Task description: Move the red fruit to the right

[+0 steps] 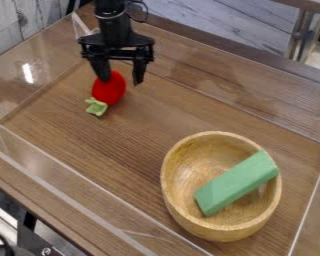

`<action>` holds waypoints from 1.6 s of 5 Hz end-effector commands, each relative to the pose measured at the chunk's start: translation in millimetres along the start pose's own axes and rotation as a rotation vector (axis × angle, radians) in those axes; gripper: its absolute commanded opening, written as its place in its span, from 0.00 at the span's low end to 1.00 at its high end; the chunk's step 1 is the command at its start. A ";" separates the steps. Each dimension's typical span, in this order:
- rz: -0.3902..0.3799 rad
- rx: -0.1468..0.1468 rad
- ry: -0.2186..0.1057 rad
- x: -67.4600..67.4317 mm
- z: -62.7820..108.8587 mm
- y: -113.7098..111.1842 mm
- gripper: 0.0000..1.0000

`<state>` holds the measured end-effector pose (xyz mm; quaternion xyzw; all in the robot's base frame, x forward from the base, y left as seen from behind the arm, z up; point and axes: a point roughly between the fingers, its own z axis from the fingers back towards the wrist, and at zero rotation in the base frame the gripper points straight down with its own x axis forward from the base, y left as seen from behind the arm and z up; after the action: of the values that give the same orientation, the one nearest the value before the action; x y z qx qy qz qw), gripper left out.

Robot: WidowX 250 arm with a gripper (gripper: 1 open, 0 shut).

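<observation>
The red fruit (pixel 107 91) lies on the wooden table at the left, its green leafy end (pixel 97 108) pointing toward the front. My black gripper (pixel 121 74) hangs pointing straight down just above and behind the fruit. Its fingers stand wide open, one finger (pixel 103 71) at the fruit's far edge and the other to its right. Nothing is held between them.
A wooden bowl (pixel 187 197) sits at the front right with a green rectangular block (pixel 238 183) leaning inside it. Clear plastic walls (pixel 43 80) border the table on the left and front. Metal table legs show at the back right.
</observation>
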<state>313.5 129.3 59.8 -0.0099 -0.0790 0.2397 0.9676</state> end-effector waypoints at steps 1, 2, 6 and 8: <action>0.012 -0.001 -0.055 14.3 20.0 1.6 1.00; 0.011 0.001 -0.054 12.8 23.6 0.5 1.00; -0.048 0.013 -0.067 18.6 14.5 -12.1 1.00; -0.059 0.025 -0.052 19.5 -0.8 -15.9 0.00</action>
<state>329.6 123.1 48.9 0.0060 -0.0774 0.2150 0.9735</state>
